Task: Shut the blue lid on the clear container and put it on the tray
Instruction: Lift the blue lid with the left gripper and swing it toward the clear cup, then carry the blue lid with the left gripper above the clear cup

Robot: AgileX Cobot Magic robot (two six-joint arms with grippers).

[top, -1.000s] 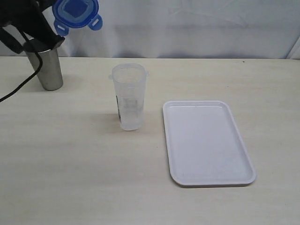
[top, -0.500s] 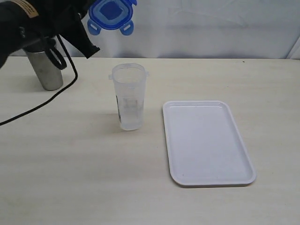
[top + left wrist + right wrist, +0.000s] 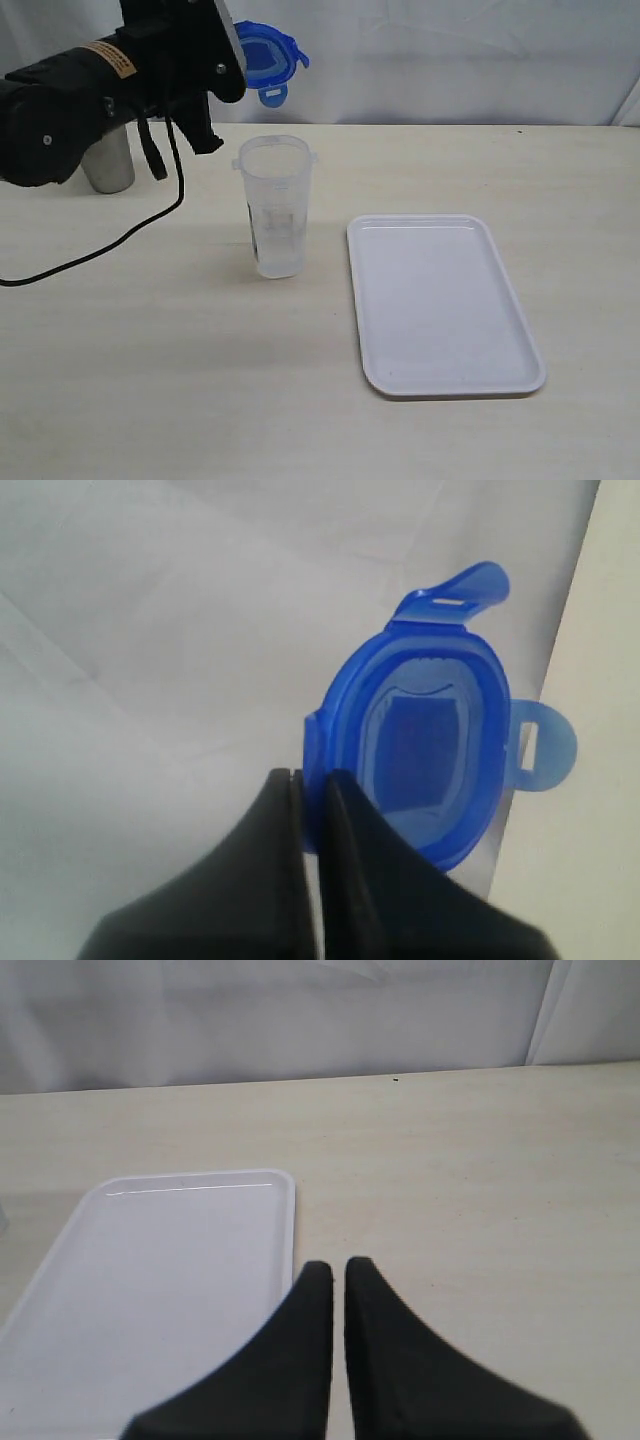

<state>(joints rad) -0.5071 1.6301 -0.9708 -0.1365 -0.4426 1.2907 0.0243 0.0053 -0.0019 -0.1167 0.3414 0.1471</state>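
Observation:
The blue lid (image 3: 268,58) hangs in the air above and slightly behind the clear container (image 3: 275,205), pinched by one edge in my left gripper (image 3: 238,62), which is shut on it. In the left wrist view the lid (image 3: 425,765) shows its hollow underside, with the gripper (image 3: 312,780) clamped on its rim. The container stands upright and open-topped on the table, left of the white tray (image 3: 440,300). My right gripper (image 3: 330,1268) is shut on nothing, hovering above the table beside the tray (image 3: 160,1270); it is out of the exterior view.
A steel cup (image 3: 108,158) stands at the back left, mostly hidden behind the black left arm (image 3: 90,95). A black cable (image 3: 120,235) trails from that arm across the table's left side. A pale curtain (image 3: 450,50) backs the table.
My left arm has carried the blue lid rightward from above the steel cup to a spot just above and behind the clear container. The lid has also tilted somewhat.

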